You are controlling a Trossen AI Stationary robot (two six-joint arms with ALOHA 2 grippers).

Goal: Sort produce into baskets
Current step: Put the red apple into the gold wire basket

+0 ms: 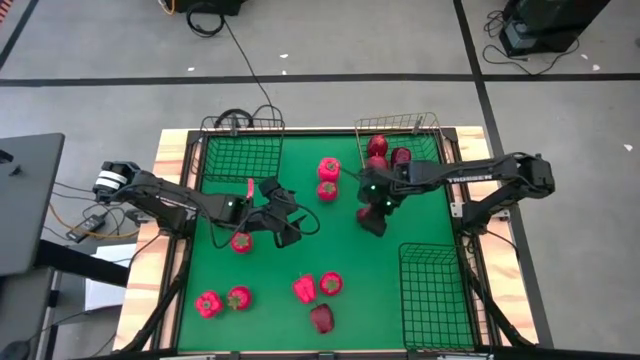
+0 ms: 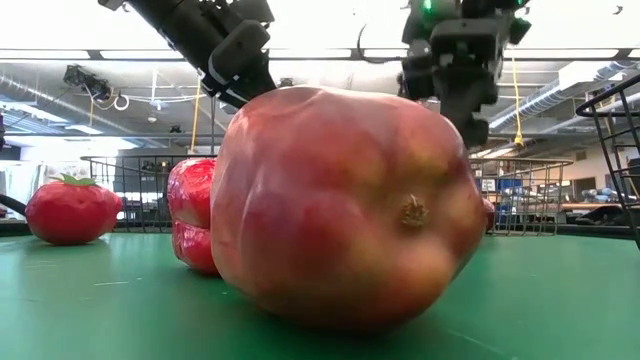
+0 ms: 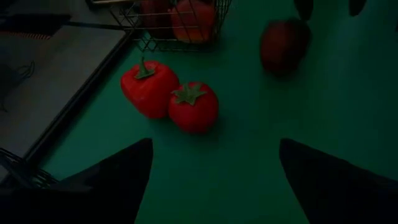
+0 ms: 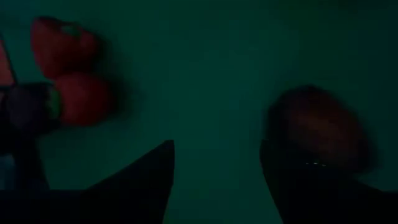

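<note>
My left gripper hangs open above the green table's middle, nothing between its fingers. Ahead of it a red pepper and a tomato rest side by side on the mat. My right gripper points steeply down, open, just near of the gold basket, which holds dark apples. One dark apple lies on the mat just outside one of its fingers; whether the finger touches it I cannot tell. More produce lies loose near the front, among it an apple.
A black basket stands at the far left and another black basket at the near right. A tomato lies under the left arm. Peppers and tomatoes are scattered along the near side.
</note>
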